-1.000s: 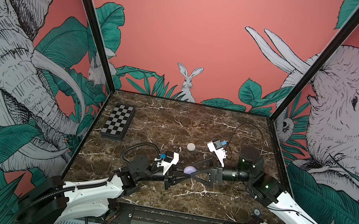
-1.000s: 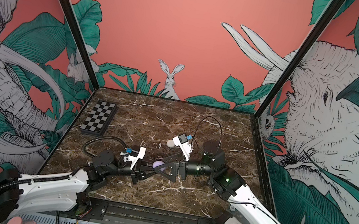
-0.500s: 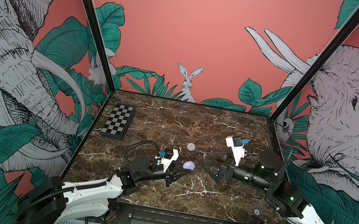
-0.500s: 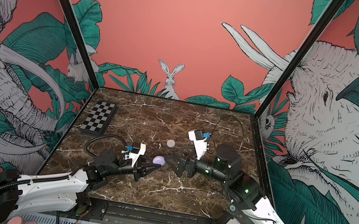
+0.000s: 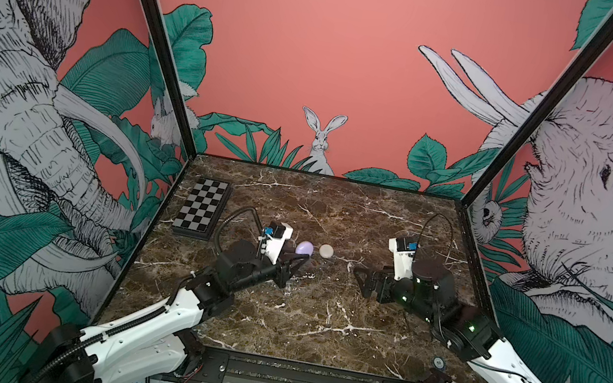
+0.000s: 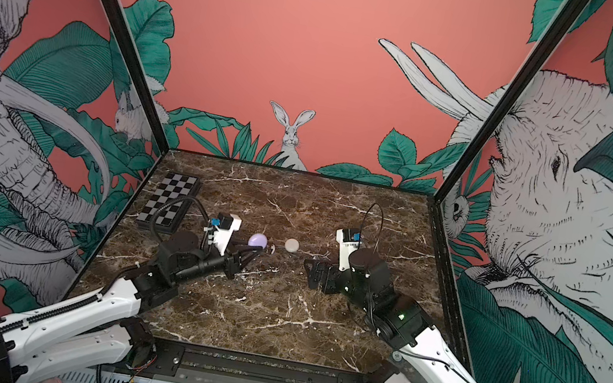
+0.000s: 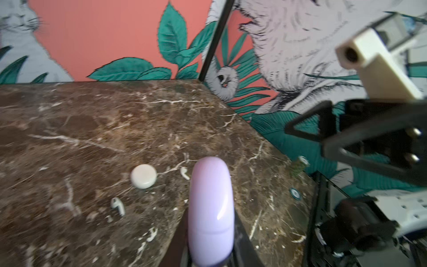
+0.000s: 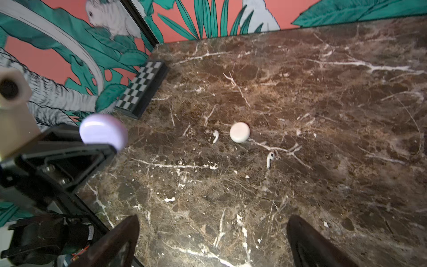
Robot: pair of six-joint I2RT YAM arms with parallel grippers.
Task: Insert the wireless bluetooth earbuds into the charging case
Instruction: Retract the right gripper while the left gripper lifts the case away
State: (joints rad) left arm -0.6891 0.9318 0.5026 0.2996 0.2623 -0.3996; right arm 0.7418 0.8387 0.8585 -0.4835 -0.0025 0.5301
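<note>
Two white earbuds (image 8: 215,136) are loose on the counter (image 8: 323,115): one just left of the round white case (image 8: 239,132), one at its lower right, stem pointing down-frame. The right fingers (image 8: 309,240) are spread wide and empty, facing them, so I'd say that second bud is theirs. The left fingers (image 5: 294,264) are clamped on the lilac case (image 5: 304,248), left of centre.

Left fingers (image 5: 295,263) tight, right fingers (image 8: 120,240) wide.
</note>
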